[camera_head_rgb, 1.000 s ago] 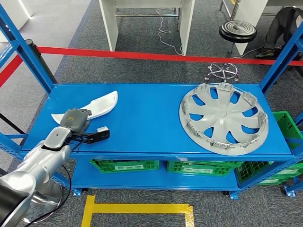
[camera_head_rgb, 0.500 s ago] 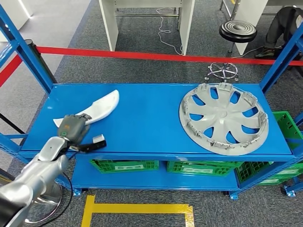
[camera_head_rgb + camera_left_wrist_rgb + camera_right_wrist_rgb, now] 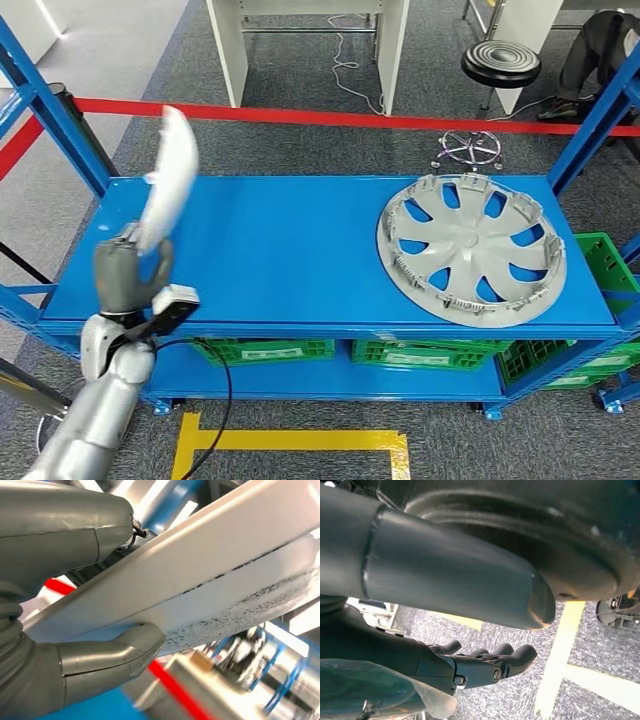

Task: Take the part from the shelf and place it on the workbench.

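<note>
Left hand (image 3: 128,280) grips white part (image 3: 167,180) by its lower end, lifted clear above the blue shelf (image 3: 302,250); long overhang could lever it loose if the arm swings fast.

A silver hubcap (image 3: 472,249) lies flat; green crates (image 3: 263,349) sit underneath.

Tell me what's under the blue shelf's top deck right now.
Green crates sit on the lower level below the top deck, with more at the right. The deck's front edge hides their contents and anything farther back.
</note>
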Controlling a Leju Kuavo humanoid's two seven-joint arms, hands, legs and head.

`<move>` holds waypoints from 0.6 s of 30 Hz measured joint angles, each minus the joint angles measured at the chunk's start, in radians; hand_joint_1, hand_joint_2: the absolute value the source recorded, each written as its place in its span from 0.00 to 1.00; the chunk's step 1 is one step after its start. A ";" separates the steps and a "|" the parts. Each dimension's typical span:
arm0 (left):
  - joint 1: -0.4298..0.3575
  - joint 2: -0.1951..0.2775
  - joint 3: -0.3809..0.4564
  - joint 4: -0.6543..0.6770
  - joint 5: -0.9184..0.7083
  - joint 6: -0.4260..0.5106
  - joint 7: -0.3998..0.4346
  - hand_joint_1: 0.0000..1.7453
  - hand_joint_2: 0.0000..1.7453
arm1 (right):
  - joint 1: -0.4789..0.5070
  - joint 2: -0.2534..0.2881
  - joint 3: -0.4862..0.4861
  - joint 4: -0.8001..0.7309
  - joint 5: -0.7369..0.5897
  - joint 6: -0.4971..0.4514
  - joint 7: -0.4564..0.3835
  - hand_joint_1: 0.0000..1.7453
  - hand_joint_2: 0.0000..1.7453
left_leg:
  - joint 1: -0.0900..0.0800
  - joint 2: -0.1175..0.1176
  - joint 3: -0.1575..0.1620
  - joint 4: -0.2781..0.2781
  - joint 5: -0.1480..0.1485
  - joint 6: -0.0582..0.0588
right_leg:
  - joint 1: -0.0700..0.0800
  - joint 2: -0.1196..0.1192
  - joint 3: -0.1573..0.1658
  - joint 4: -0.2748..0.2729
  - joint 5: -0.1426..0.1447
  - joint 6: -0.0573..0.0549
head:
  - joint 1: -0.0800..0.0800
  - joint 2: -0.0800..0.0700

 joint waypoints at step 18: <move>0.376 -0.008 -0.152 -0.639 0.743 -0.312 -0.208 1.00 1.00 | 0.003 0.000 -0.048 0.000 0.007 -0.050 -0.051 0.00 0.00 | -0.006 0.001 -0.006 0.012 -0.004 0.018 | -0.006 0.000 0.002 -0.004 0.006 0.015 | 0.000 0.000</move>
